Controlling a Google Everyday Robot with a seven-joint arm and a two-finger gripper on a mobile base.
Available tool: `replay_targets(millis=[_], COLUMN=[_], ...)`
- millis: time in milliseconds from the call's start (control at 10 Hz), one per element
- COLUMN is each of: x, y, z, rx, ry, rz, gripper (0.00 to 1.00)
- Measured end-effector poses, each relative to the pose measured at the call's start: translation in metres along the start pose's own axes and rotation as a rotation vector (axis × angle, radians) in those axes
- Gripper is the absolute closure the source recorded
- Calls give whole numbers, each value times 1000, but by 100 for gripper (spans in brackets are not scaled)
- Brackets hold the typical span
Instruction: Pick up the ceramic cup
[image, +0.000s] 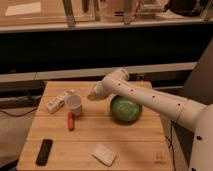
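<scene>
Desk (135, 137): pale wooden planks. Contents, left to right:

- Black flat device (44, 151), near-left corner.
- White oblong carton (56, 102), lying towards the far-left corner.
- Red stick-shaped item (71, 120), in front of the cup.
- Ceramic cup (74, 104): small, plain white, tapered, wide round rim; left of centre, beside the carton.
- My gripper (92, 92): over the desk just right of the cup, holding nothing visible; spread or closed, I cannot tell.
- White flat packet (104, 154), near edge.
- Green bowl (125, 109), right of centre, under my arm (150, 97).

Room: dark shelving behind the far edge.
</scene>
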Motion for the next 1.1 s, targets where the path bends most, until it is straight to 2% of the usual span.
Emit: replay_targets(millis=[200,400,700,1100], x=[1,4,5,4], y=[-1,2,2,2], z=[-1,-5,-9,-10], rx=[13,8,-7,-4], ry=[-9,-13,-51,-95], rz=[12,26,40,53], gripper=[95,95,95,95])
